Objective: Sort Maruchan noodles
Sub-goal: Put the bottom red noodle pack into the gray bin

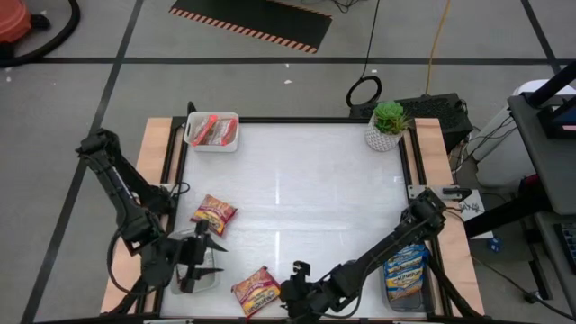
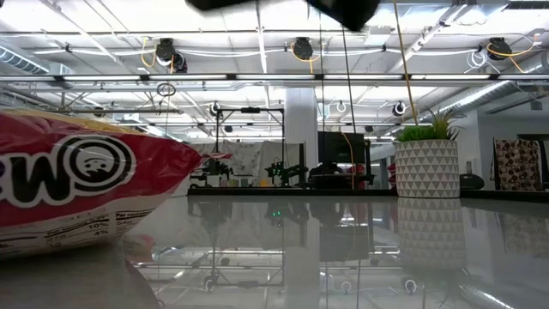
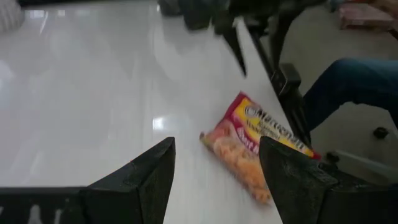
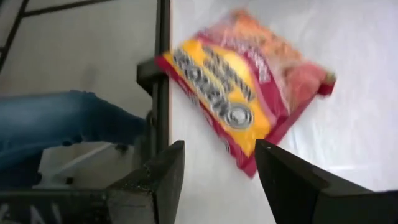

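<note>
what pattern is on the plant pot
White with a raised triangle pattern on the plant pot, clearest in the low view.

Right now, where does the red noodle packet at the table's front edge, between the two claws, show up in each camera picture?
High view: packet at bottom centre, by the front edge.
Low view: probably the big red wrapper at left.
Left wrist view: lower right, beyond the open left claw.
Right wrist view: upper centre, beyond the open right claw.
Shared landmark: the white table.

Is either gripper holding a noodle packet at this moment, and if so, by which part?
Nothing is held. The left gripper and the right gripper both stand open with empty gaps; the red packet lies flat on the table ahead of them.
</note>
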`<state>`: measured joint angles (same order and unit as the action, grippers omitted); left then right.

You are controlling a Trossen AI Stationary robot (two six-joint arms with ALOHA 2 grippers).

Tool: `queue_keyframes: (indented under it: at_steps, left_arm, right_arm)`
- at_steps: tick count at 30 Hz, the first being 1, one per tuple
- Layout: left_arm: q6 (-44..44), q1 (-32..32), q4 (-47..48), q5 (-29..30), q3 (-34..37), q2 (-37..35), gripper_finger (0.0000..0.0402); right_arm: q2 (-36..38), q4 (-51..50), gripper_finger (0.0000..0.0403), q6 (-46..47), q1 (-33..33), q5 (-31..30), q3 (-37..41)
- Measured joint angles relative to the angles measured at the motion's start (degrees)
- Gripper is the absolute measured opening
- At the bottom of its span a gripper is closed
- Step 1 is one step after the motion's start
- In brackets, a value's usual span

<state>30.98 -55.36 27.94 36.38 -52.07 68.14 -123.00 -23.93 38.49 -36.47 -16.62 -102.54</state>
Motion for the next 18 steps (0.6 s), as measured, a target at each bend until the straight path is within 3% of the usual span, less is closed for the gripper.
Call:
queue_keyframes:
  at_steps: [7,14,18]
  left_arm:
    - [-6.93,1.82,-4.71,-0.18,0.0,0.0,0.0237]
    - [-8.12,3.2,-4.2,-0.33,0.0,0.0,0.0237]
    - [-7.85,4.16,-4.21,-0.35,0.0,0.0,0.0237]
  right_arm:
    - [0.0,5.42,0.0194,4.98,1.05,3.26,7.19]
    - [-0.45,13.66,0.0248,4.53,2.05,5.11,11.95]
    - [-1.82,19.69,0.0259,3.77,3.38,9.68,14.65]
